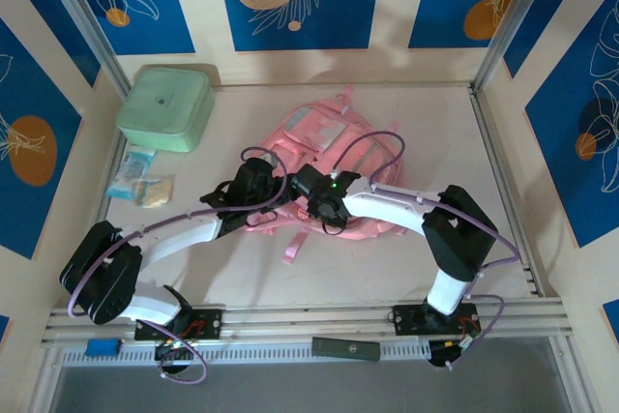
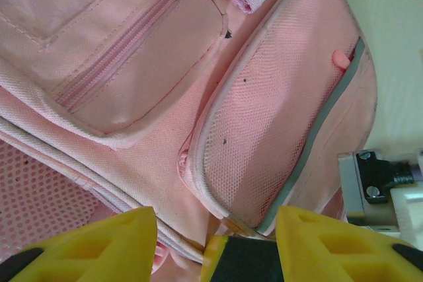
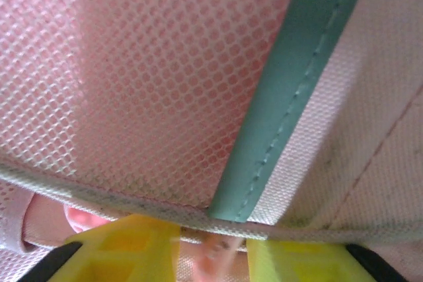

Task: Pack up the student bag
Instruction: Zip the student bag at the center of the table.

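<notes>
**Both pincers low against the pink bag at mid-table**

We see the student bag lying flat in the middle of the table, its top towards the far wall. Both arms meet over its near half. A loose pink strap trails from it towards the bases.

The left gripper sits just off the bag's side. Its yellow fingers stand well apart, and a seam of the bag reaches between them, unpinched as far as we can see. Ahead of it lie a mesh side pocket edged with a grey band and, to its left, a zipped pocket.

The right gripper is pressed close under pink mesh crossed by a grey-green band. A bit of pink fabric shows in the narrow gap between its fingers. We cannot tell whether they are clamped on it.

A mint-green box stands in the far-left corner, well apart from the bag. Small packets lie by the left edge, near the left arm. To the right, bare table runs to the metal rail. More bare surface lies between the bag and the arm bases.
</notes>
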Controlling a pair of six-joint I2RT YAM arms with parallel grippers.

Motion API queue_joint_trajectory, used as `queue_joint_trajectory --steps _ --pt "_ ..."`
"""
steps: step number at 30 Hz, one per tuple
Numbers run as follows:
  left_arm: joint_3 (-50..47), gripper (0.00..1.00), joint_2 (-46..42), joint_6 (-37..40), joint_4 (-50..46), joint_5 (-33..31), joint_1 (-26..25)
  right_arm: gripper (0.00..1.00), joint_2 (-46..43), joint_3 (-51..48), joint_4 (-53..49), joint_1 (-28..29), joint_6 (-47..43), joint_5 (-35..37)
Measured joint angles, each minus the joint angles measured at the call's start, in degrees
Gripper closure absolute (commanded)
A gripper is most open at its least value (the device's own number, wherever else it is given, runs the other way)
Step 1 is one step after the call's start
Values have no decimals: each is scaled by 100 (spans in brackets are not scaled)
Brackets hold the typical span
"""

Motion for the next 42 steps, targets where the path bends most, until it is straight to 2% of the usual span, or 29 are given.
queue_joint_trajectory --steps 7,14,20,24,27,31,36,39,42 --pt "-98 49 35 -363 249 15 -11 99 -219 -35 -94 9 -256 -4" --pt "-98 56 605 -883 750 -92 -236 100 -903 -323 -44 9 -680 -160" --pt "-92 63 1143 -1458 1320 -280 -575 100 -1067 -629 247 -28 -966 -354" --pt "-52 76 1311 -1749 1497 -428 -654 100 -1067 -686 352 -31 -1075 -411" --pt "-24 100 1327 -1893 1561 -592 -695 100 -1067 -708 350 -31 -1117 -415" --pt "42 100 1320 -1965 1506 -682 -688 100 -1093 -708 245 -70 -1261 -356" --pt "42 100 1150 -1716 1320 -367 -476 100 -1392 -752 -13 -190 -1692 -267" --pt "24 100 885 -1368 1012 -57 -109 100 -1843 -938 -70 -527 -2118 -334" --pt "24 100 638 -839 645 415 352 100 -2153 -1088 175 -953 -2763 -699"
